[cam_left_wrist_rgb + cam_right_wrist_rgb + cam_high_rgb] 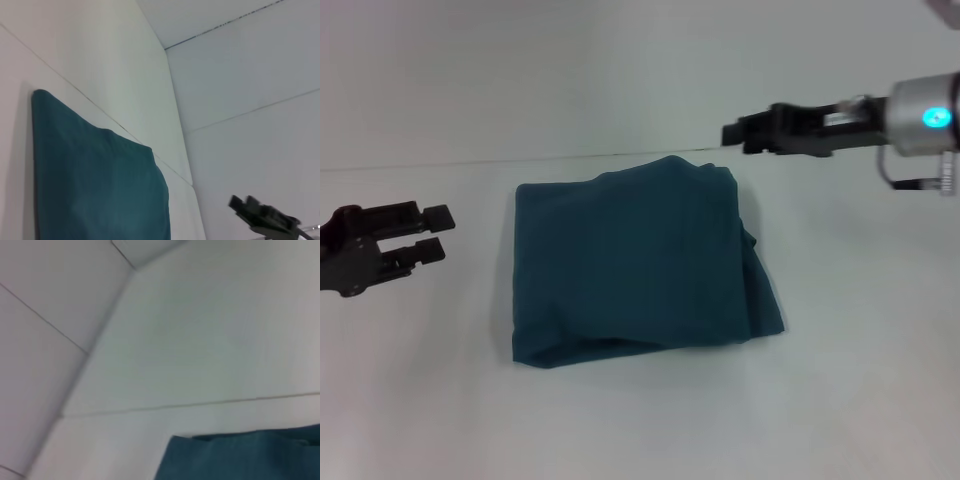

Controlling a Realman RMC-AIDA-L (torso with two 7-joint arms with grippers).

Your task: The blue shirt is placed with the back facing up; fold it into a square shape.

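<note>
While the white tabletop [640, 430] spreads smooth and matte, the blue shirt [635, 265] lies at its middle, folded into a soft, nearly square bundle, plain side up, slightly longer left-to-right, with wrinkled layers bulging along its right edge. Left tool [438, 231] hovers left, fingers spread. Right tool [732, 134] hangs beyond the far-right corner; whether it is spread I cannot tell.

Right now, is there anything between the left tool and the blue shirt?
Nothing: in the head view, only bare white table separates the open left tool from the folded blue shirt.
</note>
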